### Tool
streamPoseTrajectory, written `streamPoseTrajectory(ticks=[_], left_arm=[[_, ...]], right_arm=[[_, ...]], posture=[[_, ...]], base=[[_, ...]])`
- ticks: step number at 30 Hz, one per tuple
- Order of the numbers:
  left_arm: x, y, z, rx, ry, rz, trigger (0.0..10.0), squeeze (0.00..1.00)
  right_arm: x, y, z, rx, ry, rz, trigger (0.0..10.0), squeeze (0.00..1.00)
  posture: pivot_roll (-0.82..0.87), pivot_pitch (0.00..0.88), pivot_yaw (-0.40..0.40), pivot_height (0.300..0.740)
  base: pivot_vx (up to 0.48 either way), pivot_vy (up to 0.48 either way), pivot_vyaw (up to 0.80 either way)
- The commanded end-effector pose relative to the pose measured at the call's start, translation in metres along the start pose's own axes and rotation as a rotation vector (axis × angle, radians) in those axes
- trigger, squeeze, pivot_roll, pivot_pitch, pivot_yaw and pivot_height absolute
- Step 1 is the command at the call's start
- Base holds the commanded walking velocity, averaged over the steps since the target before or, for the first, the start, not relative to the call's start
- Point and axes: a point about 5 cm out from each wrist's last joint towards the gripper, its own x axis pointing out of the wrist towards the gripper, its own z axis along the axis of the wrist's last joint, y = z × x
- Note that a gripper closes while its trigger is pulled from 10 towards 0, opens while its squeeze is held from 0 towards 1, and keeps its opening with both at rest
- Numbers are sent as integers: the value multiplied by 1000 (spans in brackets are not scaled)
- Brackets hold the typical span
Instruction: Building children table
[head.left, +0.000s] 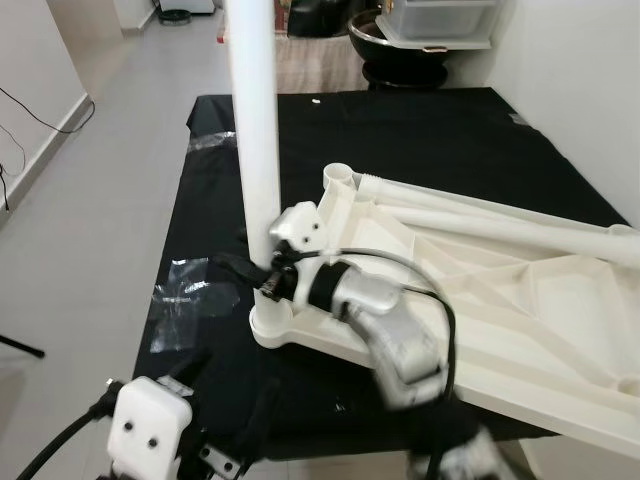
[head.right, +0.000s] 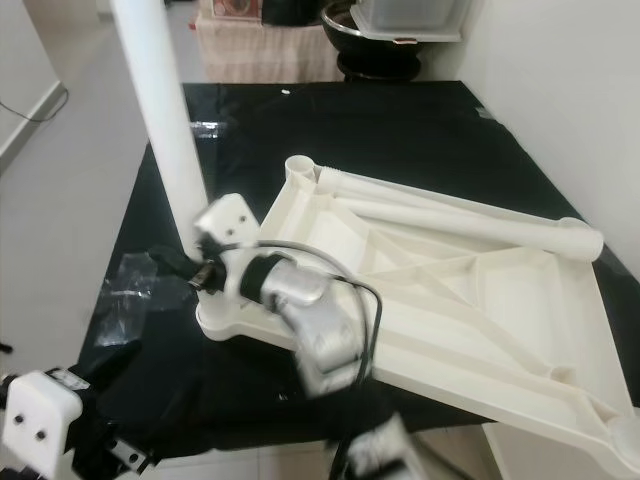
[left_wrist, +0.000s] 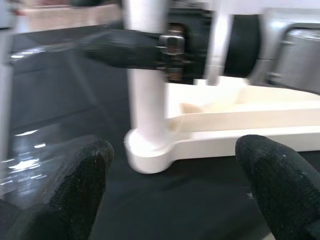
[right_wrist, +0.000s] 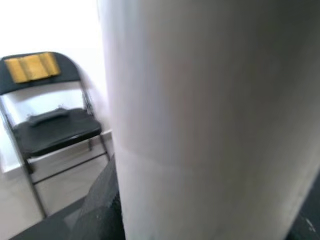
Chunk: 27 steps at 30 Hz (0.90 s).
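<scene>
The white children's table top (head.left: 520, 300) lies upside down on a black mat (head.left: 420, 130). One white leg (head.left: 255, 130) stands upright in its near-left corner socket (left_wrist: 150, 155). My right gripper (head.left: 262, 275) is shut on this leg just above the socket; the leg (right_wrist: 210, 115) looms close in the right wrist view, with one black finger (right_wrist: 105, 200) beside it. A second leg (head.left: 500, 225) lies flat along the top's far edge, next to an empty socket (head.left: 340, 175). My left gripper (left_wrist: 170, 185) hovers low in front of the corner, open, with its fingers (left_wrist: 82, 185) apart and holding nothing.
Shiny tape patches (head.left: 185, 300) mark the mat's left edge. A dark bowl (head.left: 400, 40) and a plastic box (head.left: 440, 18) stand beyond the mat. A white wall (head.left: 590, 90) runs along the right. A black folding chair (right_wrist: 45, 120) stands beyond. Grey floor (head.left: 110, 190) lies to the left.
</scene>
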Motion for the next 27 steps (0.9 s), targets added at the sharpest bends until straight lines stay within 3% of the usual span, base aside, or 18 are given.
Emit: streamPoseTrajectory(ticks=[1,3,6,7,8,9,11,12,16,18,19,21,23,24,25,26,27], left_arm=[[1,1,-3,7,28,-8,10000,0],[4,3,-1,13,19,-4,10000,0],[5,3,0,18,16,0,10000,0],[5,4,0,22,16,4,10000,0],[5,4,0,22,16,4,10000,0],[6,5,0,26,16,8,10000,0],[6,6,0,30,16,11,10000,0],[7,7,1,32,17,18,10000,0],[9,10,-1,40,26,31,10000,0],[14,17,-5,62,42,61,10000,0],[14,17,-5,62,42,61,10000,0],[19,21,-7,71,48,72,10000,0],[19,21,-7,71,48,72,10000,0],[23,23,-9,72,52,77,10000,0],[26,24,-13,62,65,61,10000,0],[26,24,-13,62,65,61,10000,0],[31,20,-20,61,97,-10,10000,0]], right_arm=[[4,14,-18,53,95,-22,0,0],[18,27,-9,61,62,19,0,0],[23,31,-3,61,39,31,0,0],[24,31,-1,54,32,30,5373,0],[24,31,-1,54,32,30,5373,0],[24,32,3,52,6,57,10000,0],[24,33,6,45,-7,74,10000,0],[19,34,9,82,-29,117,10000,1000],[12,26,12,106,-54,153,10000,1000],[-11,4,13,85,-67,250,10000,1000],[-11,4,13,85,-67,250,10000,1000],[-29,-7,9,33,-37,326,10000,1000],[-29,-7,9,33,-37,326,10000,1000],[-42,-10,2,-12,15,394,10000,1000],[-56,-14,-8,-64,86,449,10000,882],[-56,-14,-8,-64,86,449,10000,882],[-72,-22,-21,-98,197,489,10000,180]], posture=[[164,142,-36,740],[162,131,-38,740],[164,130,-43,740],[162,125,-43,740],[162,125,-43,740],[160,124,-43,740],[160,124,-43,740],[154,122,-42,740],[145,120,-42,740],[127,113,-44,740],[127,113,-44,740],[122,110,-44,740],[122,110,-44,740],[111,104,-44,740],[105,99,-41,740],[105,99,-41,740],[97,92,-41,740]], base=[[0,0,0],[0,0,0],[0,0,0],[0,0,0],[0,0,0],[0,0,0],[0,0,0],[0,0,0],[0,0,0],[0,0,0],[0,0,0],[0,0,0],[0,0,0],[0,0,0],[0,0,0],[0,0,0],[0,0,0]])
